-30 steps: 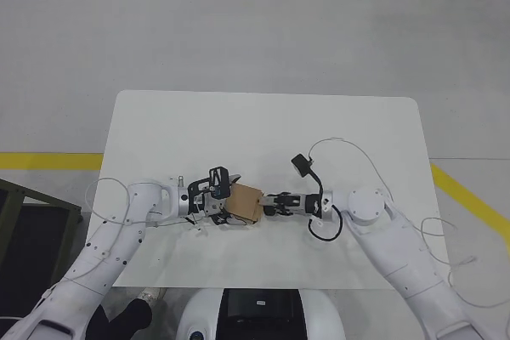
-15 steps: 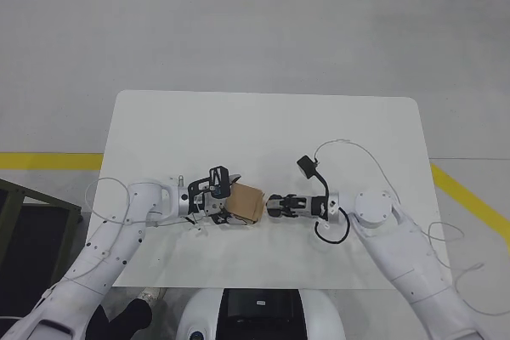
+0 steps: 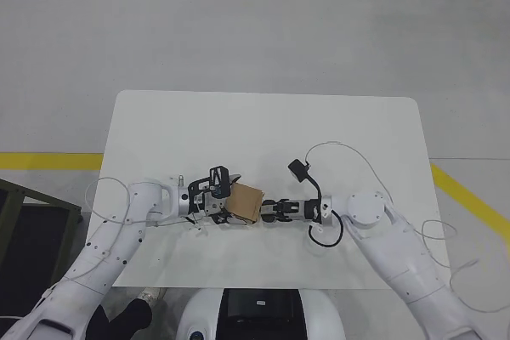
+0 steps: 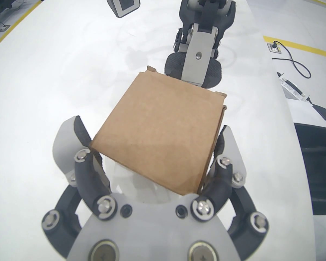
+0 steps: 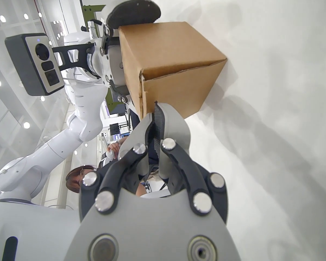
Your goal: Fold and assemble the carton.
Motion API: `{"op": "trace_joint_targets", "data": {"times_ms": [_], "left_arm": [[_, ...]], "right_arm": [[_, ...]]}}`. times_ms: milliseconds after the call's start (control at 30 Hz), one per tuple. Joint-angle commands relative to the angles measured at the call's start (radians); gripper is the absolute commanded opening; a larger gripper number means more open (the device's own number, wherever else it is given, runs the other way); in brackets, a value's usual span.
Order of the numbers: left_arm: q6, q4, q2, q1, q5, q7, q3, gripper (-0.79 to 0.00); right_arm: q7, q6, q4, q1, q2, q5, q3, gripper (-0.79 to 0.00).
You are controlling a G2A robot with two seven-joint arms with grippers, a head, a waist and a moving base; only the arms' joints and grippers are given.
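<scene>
left gripper (image 4: 152,148): nearest. Spread fully open, fingers on either side of the carton.
carton (image 4: 160,134): brown, squared up into a box, held between the left gripper's fingers; resting on the surface or up off it, can't tell which. Small tabs poke out at its far edge.
right gripper (image 5: 154,115): on the carton's far side from the left gripper. Fingers pressed together, nothing held, tip right at the end-face seam, looks touching.
surface (image 3: 348,136): white, runs on beyond the carton.
step: likely closing the end flaps – body looks formed already.
next: probably push the end flap flush with the closed tip while the left grip braces; push straight or the box skews.
</scene>
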Motion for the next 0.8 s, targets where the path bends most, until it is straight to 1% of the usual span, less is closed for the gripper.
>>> {"op": "trace_joint_targets", "data": {"times_ms": [0, 267, 600, 633, 667, 733, 767], "left_arm": [[0.0, 0.0, 0.0, 0.0, 0.0, 0.001, 0.0, 0.0], [-0.003, -0.002, 0.0, 0.0, 0.002, 0.003, 0.001, 0.0], [-0.004, -0.002, 0.0, 0.001, -0.003, 0.0, 0.0, 0.0], [-0.003, -0.002, 0.001, 0.001, -0.003, 0.0, 0.0, 0.0], [-0.004, -0.001, 0.001, 0.002, -0.005, 0.001, -0.002, 0.0], [-0.011, 0.0, 0.003, 0.004, -0.011, 0.006, -0.01, 0.0], [-0.008, -0.003, 0.005, 0.006, -0.009, 0.007, -0.017, 0.0]], "right_arm": [[0.0, -0.002, 0.003, 0.006, -0.003, 0.005, -0.007, -0.785], [-0.009, -0.01, 0.017, 0.02, -0.01, 0.02, -0.022, -0.785], [-0.011, -0.012, 0.02, 0.02, -0.009, 0.017, -0.02, -0.785], [-0.009, -0.011, 0.019, 0.019, -0.008, 0.017, -0.018, -0.739], [-0.008, -0.01, 0.018, 0.018, -0.007, 0.016, -0.014, -0.662], [-0.008, -0.009, 0.013, 0.014, -0.004, 0.018, -0.003, -0.462], [-0.008, -0.009, 0.01, 0.011, -0.002, 0.018, 0.003, -0.317]]}}
